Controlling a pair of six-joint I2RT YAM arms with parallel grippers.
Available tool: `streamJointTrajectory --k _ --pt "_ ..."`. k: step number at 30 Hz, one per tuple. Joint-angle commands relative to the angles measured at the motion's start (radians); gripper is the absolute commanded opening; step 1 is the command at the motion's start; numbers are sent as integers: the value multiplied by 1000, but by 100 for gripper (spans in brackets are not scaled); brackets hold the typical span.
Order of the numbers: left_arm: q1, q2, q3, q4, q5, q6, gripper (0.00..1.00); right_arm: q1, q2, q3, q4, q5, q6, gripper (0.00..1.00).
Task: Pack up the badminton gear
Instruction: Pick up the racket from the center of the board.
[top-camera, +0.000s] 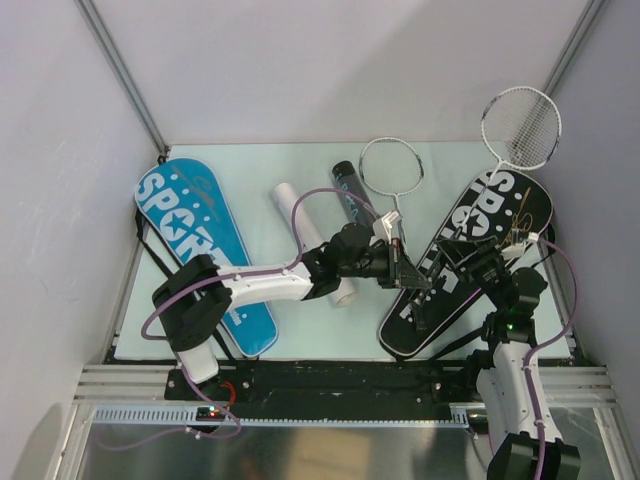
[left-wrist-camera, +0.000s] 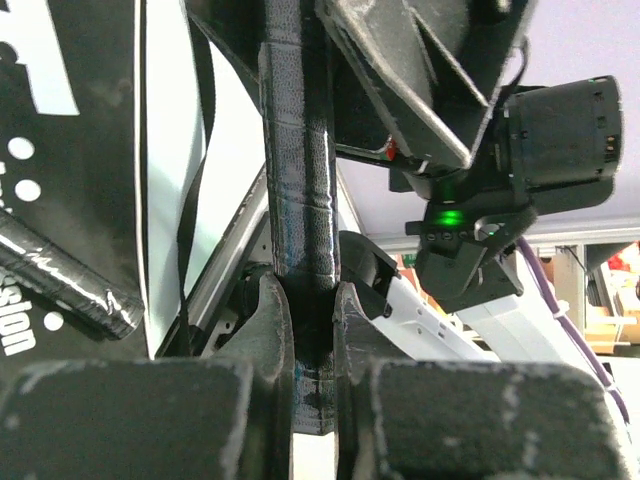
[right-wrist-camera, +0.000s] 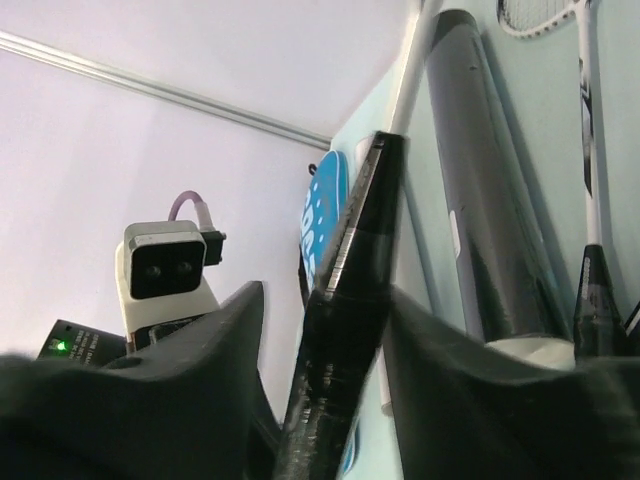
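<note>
**A:** Both arms meet over the near half of the black "SPORT" cover (top-camera: 500, 200), on the right side of the counter (top-camera: 250, 170). The left gripper (left-wrist-camera: 312, 305) is pressed tight on a black-wrapped racket handle (left-wrist-camera: 300, 200), pinching it close to one end.

**B:** And the right gripper (right-wrist-camera: 325, 290) comes at that same handle from the other end, but its jaws are spread. They stand either side of the wrap, with a clear gap on one flank.

**A:** Which racket that handle belongs to, I can't tell. From above, the arms cover it.

**B:** Around the rest of the counter, a silver-framed racket (top-camera: 392, 167) lies flat in the middle with its head toward the far wall. It sits just beside the black tube (top-camera: 347, 180).

**A:** The white tube (top-camera: 288, 195) lies left of that at an angle, and its near end runs under the left arm.

**B:** A second racket head (top-camera: 521, 128) pokes out past the far end of the black cover, up by the right wall.

**A:** The blue "SPORT" cover (top-camera: 200, 245) lies at the far left, well apart from the black one.

**B:** One more from the left wrist view: another wrapped handle (left-wrist-camera: 60, 270) rests on the black cover, off to the side of the pinched one.
</note>
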Motion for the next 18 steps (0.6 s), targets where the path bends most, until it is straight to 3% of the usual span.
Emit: streamJointTrajectory --k 1,3,5,8,10,18 --pt "7 -67 -15 149 16 -28 0 -6 -21 -7 176 7 68 40" --pt "7 -65 -25 157 18 -25 0 -8 -34 -9 180 29 75 14" --pt "7 -72 -44 157 17 2 9 -10 -52 5 159 59 64 3" --pt "8 -106 -103 155 3 79 40 -10 -63 105 -24 82 -13 0" --pt "8 -130 -152 136 -25 150 52 -11 -53 178 -144 83 -67 0" --pt "-99 -127 -199 -37 -242 480 58 -9 0 376 -461 54 -145 0"
